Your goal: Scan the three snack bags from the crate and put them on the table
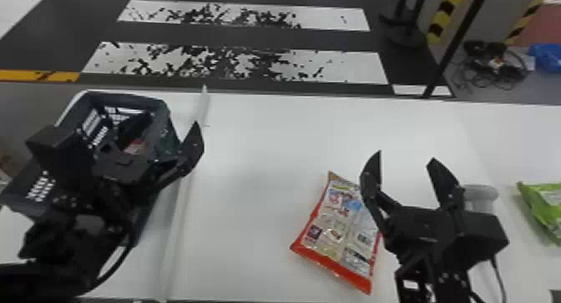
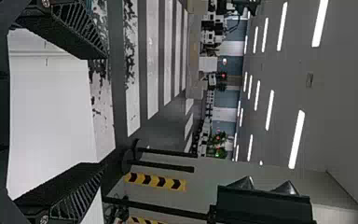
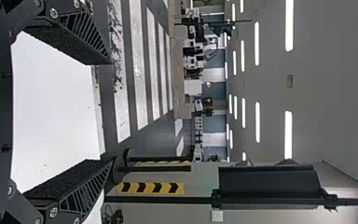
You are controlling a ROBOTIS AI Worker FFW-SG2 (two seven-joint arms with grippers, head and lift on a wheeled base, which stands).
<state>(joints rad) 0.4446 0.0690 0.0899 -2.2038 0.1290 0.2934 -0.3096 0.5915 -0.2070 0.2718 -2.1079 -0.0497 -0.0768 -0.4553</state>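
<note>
In the head view, my left gripper (image 1: 125, 166) is over the dark crate (image 1: 169, 114) at left, partly hiding its inside, where a reddish item (image 1: 135, 147) shows. Both its fingers stand apart in the left wrist view, where the left gripper (image 2: 105, 111) holds nothing. At right, my right gripper (image 1: 405, 155) is open and empty, above the table beside a red-edged snack bag (image 1: 338, 231) lying flat. The right gripper (image 3: 111, 112) also stands wide apart in its wrist view. A green snack bag (image 1: 544, 206) lies at the head view's right edge.
A grey rounded device (image 1: 480, 193) stands behind my right gripper. A pale strip (image 1: 179, 214) runs across the white table (image 1: 259, 156) between crate and red-edged bag. Past the far edge lie the striped floor and a black post (image 1: 457, 41).
</note>
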